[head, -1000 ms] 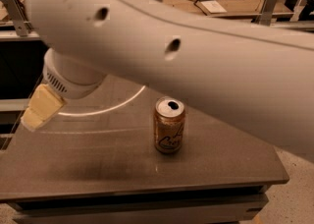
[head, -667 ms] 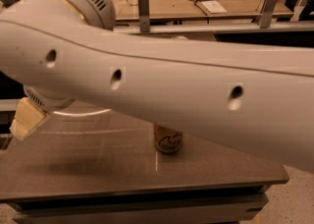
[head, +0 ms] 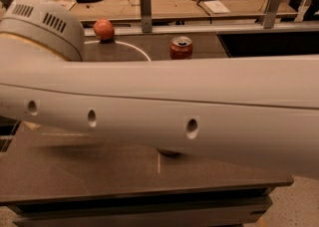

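Observation:
My white arm (head: 164, 106) stretches across the whole camera view from the right edge to its ribbed joint housing (head: 42, 24) at the upper left. The gripper does not show; it lies beyond the arm's left end, hidden by the arm. Only the base of a brown can (head: 169, 152) peeks out under the arm on the dark table (head: 99, 171). At the table's far side stand a red can (head: 181, 48) and a red apple (head: 103, 29).
A white arc (head: 130, 48) is marked on the tabletop near the apple. Behind, a wooden bench (head: 164, 2) carries cables, papers and small tools, with two grey posts (head: 145, 3) along its front rail. The table's front edge (head: 149, 193) runs below.
The arm has come down and across the view, covering the brown can and the tan finger seen earlier at the left. The red can and apple at the back have come into sight.

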Controlling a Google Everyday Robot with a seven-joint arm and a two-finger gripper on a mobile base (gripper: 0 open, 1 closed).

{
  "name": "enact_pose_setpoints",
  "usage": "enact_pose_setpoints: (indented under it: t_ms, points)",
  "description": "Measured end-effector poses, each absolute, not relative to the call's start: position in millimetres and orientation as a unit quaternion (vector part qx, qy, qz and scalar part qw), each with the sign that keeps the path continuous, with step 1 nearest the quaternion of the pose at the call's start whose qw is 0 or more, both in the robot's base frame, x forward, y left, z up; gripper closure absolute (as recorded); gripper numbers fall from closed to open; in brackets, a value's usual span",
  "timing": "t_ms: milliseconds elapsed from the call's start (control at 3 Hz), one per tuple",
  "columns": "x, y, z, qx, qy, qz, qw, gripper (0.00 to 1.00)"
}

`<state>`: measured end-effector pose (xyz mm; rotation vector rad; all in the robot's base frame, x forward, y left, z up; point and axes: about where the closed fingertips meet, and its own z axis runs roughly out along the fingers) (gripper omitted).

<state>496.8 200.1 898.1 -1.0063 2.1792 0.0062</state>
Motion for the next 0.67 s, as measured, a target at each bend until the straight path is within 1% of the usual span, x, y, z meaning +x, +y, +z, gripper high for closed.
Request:
enact_pose_setpoints:
  t_ms: [333,667]
  points:
    - [506.0,192.8,900.4,-0.331,0.862,-0.008,0.384,0.0]
    - [512.8,183.0,905.2,-0.257,0.883,0.021,0.392,0.0]
